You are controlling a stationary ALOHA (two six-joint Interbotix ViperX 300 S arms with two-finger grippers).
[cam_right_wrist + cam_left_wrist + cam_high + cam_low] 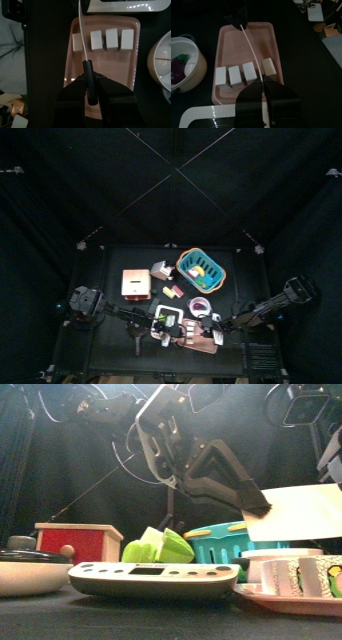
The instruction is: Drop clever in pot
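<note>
White blade: the cleaver (301, 512) hangs above the pink tray (271, 35), beside the pot and not over it.
Front view only: shows the blade's broad pale flat face, with dark jaws at its edge; both wrist views see it as a thin line, edge-on.
Left gripper (262, 87): jaws narrow, the blade's thin edge running between them (the grip looks closed on it).
Right gripper (87, 70): jaws closed on the cleaver's black handle, the blade reaching away over the tray toward the scale (154, 579).
Pot (184, 65): stands on the tabletop just beside the tray's long side; the left wrist view looks into it and finds purple and green pieces, while the right wrist view catches only a stretch of its pale rim and part of its inside.
Tray contents: four white blocks (244, 75) in a row across it, standing side by side; the front view also shows them in this way.
Teal basket (201, 268): sits behind the pot, toward the back of the tabletop; the top view shows yellow, green and pink things in it, the front view only its slatted wall.
Red box (135, 281): left of the basket; nothing can be seen inside it.
Green pieces (160, 544): visible on the scale in the front view (what they are I cannot tell).
</note>
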